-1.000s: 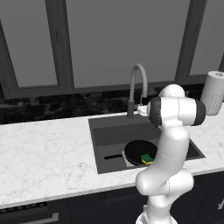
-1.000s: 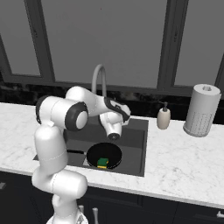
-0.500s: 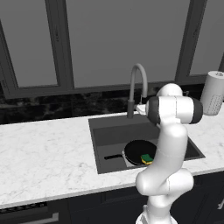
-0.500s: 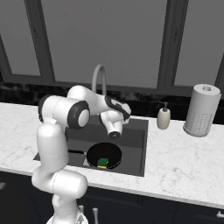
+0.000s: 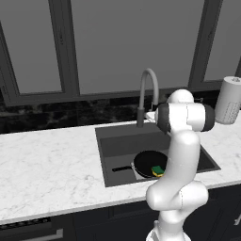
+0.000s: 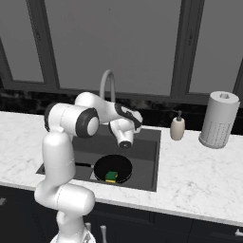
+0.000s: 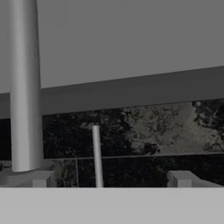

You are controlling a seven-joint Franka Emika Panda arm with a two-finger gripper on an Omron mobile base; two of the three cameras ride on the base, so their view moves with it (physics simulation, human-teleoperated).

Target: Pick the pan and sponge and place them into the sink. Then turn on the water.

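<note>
A white marble counter (image 6: 199, 163) carries a recessed dark sink (image 6: 144, 156) with a grey faucet (image 5: 147, 94) at its back edge, a soap bottle (image 6: 178, 128) just right of the sink, and a paper-towel roll (image 6: 218, 119) further right.

one pan (image 6: 113, 169), one sponge (image 6: 111, 176), one sink (image 6: 147, 148), one faucet (image 6: 107, 83), one soap bottle (image 6: 177, 127), one paper towel roll (image 6: 218, 120)

White arm (image 6: 71, 123) folded forward, wrist low, fingers (image 7: 181, 178) spread apart

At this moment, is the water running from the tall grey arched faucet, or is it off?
Off. No blue stream falls from the tall grey arched faucet into the dark grey sink.
</note>
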